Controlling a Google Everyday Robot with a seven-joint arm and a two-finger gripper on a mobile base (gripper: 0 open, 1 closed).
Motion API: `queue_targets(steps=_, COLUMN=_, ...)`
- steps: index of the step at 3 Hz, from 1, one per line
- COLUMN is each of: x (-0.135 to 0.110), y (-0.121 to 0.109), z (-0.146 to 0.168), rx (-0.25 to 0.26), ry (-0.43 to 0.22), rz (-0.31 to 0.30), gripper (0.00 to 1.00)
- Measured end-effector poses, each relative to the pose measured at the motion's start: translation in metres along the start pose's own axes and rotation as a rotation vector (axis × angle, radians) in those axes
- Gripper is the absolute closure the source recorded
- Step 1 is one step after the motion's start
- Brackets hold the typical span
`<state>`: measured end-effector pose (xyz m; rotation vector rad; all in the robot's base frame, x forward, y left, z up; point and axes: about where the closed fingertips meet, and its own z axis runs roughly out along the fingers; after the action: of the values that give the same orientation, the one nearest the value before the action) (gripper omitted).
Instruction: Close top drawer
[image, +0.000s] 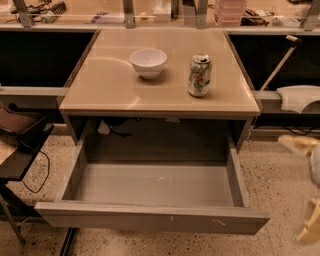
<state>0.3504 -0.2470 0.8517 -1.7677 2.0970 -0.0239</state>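
The top drawer (150, 218) is a wide, shallow grey drawer under the beige table top (105, 85). It is pulled far out toward me, and its inside is bare. Its plain front panel has small pale scratches right of centre. My gripper (304, 187) is at the right edge of the view, over the floor just to the right of the drawer's front right corner. It does not touch the drawer. Its two cream fingers (297, 144) stand wide apart with nothing between them. Part of the gripper is cut off by the frame edge.
A white bowl (148, 61) and a drink can (200, 75) stand on the table top. A dark seat (22, 131) and a cable (37, 177) are at the left. A white object (299, 97) lies on a ledge at the right. The floor is speckled.
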Motion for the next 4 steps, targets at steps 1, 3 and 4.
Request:
queue_targets(steps=1, x=0.06, y=0.066, z=0.066, rx=-0.126, ry=-0.016, rz=0.025, gripper=0.0)
queue_targets(steps=3, x=0.095, y=0.131, z=0.097, rx=-0.257, ry=-0.077, rz=0.01, gripper=0.0)
queue_targets(steps=4, x=0.079, y=0.164, z=0.112, rx=-0.3, ry=-0.139, rz=-0.016, gripper=0.0)
